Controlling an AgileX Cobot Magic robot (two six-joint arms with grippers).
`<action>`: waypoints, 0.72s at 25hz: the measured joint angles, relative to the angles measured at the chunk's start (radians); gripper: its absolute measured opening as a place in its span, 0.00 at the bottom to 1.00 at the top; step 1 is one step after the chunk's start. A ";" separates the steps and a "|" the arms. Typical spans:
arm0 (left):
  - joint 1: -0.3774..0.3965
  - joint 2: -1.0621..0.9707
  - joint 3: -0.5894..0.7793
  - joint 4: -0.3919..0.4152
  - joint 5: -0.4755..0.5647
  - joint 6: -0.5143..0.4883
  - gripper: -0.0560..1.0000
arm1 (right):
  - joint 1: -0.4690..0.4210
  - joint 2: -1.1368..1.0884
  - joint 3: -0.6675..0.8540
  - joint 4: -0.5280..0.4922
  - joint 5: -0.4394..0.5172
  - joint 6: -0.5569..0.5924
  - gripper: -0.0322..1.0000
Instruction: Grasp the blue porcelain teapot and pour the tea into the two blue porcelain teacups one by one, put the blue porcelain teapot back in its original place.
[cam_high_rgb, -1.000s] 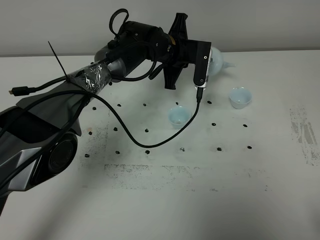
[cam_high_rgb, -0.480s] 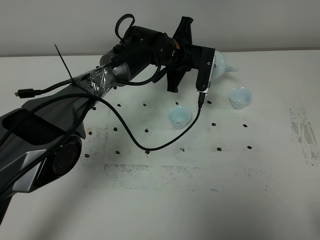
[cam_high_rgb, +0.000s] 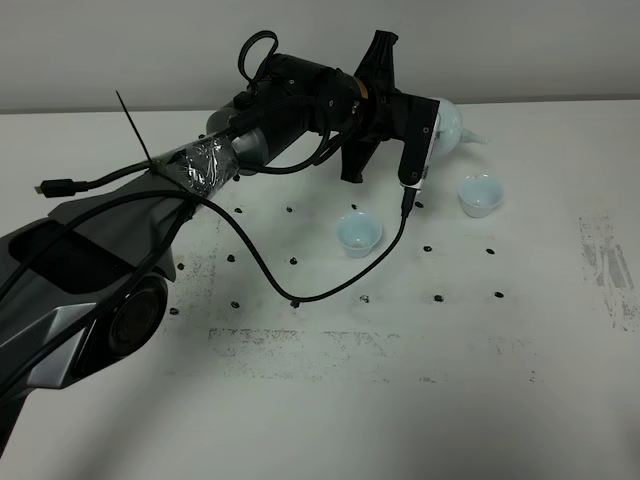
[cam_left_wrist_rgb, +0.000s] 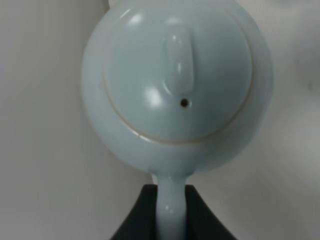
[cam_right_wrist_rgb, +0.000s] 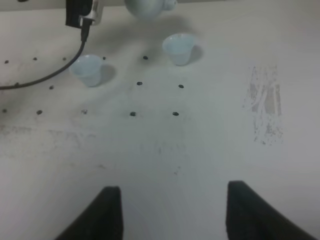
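The left jaws are clenched on the teapot (cam_left_wrist_rgb: 177, 85) by its loop handle (cam_left_wrist_rgb: 169, 207), which runs straight back between them. The round body hangs just ahead of the jaws, lid (cam_left_wrist_rgb: 175, 60) up. It looks lifted off the surface (cam_high_rgb: 400, 400), though the overhead view hides its base. The spout (cam_high_rgb: 481, 138) points away from the jaws. One of the cups (cam_high_rgb: 479, 194) sits below and just beyond it, the other (cam_high_rgb: 358, 232) below the wrist, nearer in. The right jaws are spread and empty, well back from everything.

Glazed porcelain is hard, slick and brittle. With tea inside, the weight sits ahead of the grip and will likely try to swivel. The handle is the right hold. The lid probably rests loose, so tilt gently.
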 joint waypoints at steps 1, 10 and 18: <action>0.000 0.002 0.000 0.000 -0.007 0.006 0.13 | 0.000 0.000 0.000 0.000 0.000 0.000 0.50; -0.006 0.021 0.000 0.025 -0.027 0.048 0.13 | 0.000 0.000 0.000 0.000 0.000 0.000 0.50; -0.006 0.035 0.000 0.026 -0.049 0.114 0.13 | 0.000 0.000 0.000 0.000 0.000 0.000 0.50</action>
